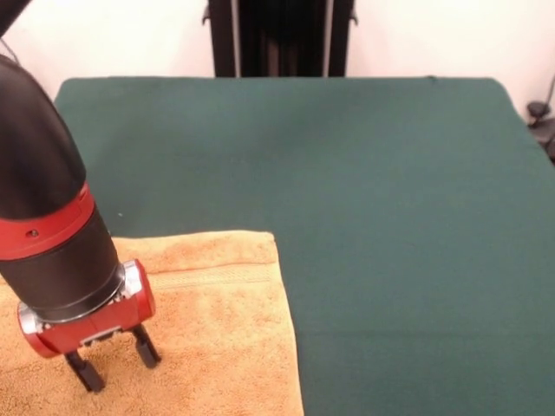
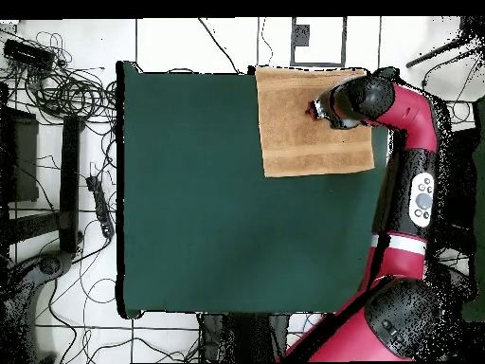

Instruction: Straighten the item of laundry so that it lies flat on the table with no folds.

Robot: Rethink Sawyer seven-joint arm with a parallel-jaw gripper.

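The orange-tan towel (image 1: pixel 208 338) lies spread on the dark green table (image 1: pixel 390 217) at the front left of the front view, a woven band running across it near its far edge. In the overhead view the towel (image 2: pixel 289 128) lies at the table's top right corner (image 2: pixel 189 190), and no fold shows. No white tag shows. My gripper (image 1: pixel 115 366) is over the towel's left part, fingers pointing down and apart, holding nothing; the fingertips (image 1: pixel 89 380) are at or just above the cloth. In the overhead view the gripper (image 2: pixel 316 109) is mostly hidden under the wrist.
The red arm (image 2: pixel 412 142) reaches along the table's right side in the overhead view. The black pedestal (image 1: pixel 277 39) stands behind the table's far edge. Cables and stands (image 2: pixel 57 142) lie on the floor left of the table.
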